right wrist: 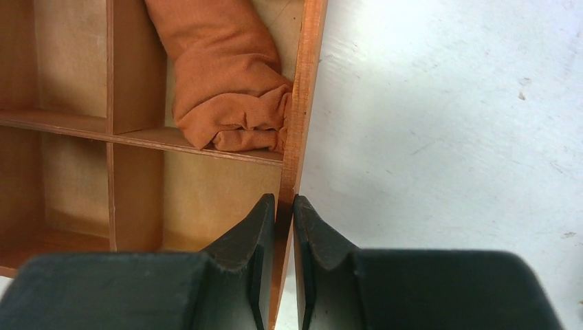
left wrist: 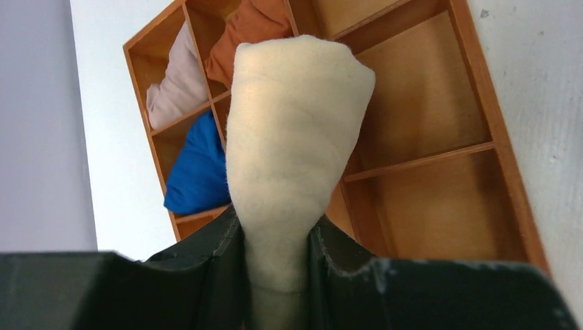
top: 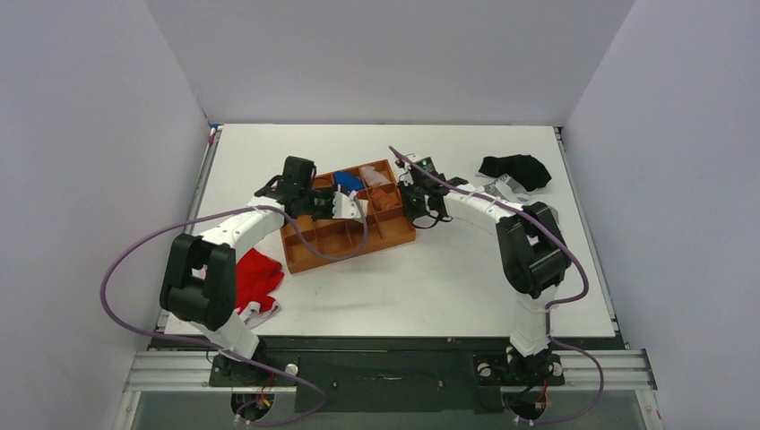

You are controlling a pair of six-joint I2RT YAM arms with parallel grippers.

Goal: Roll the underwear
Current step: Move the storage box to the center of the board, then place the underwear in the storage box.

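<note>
**Cream roll pinched in L fingers over tray; R fingers clamped on tray wall**

White table (top: pixel 448 278) took up the middle of the top view. The divider tray (top: pixel 385 244), brown wood w/ open compartments, sat approx. centre and skewed.

L arm reached in from 7 o'clock and R arm from 5 o'clock, meeting over the tray.

Red garment (top: pixel 255 273) w/ white trim lay crumpled at the tray's 8 o'clock, just beside the L arm's elbow. Black garment (top: pixel 515 168) lay at the tray's 2 o'clock, well apart from it.

Inside the tray, at its 12–1 o'clock end, were an orange garment (right wrist: pixel 227 75), a blue garment (left wrist: pixel 199 165) and a pale pink garment (left wrist: pixel 179 82), each in its own compartment.

The underwear (left wrist: pixel 295 124), a plain cream roll, stuck out from the L gripper (left wrist: pixel 275 237), whose fingers were closed tight on its lower end. The roll was over the tray's mid compartments; can't tell if it touched the wood.

R gripper (right wrist: pixel 283 206) was at the tray's 3 o'clock edge. Its fingers were nearly together, w/ the thin outer wall pinched between them, just below the orange garment's compartment.
</note>
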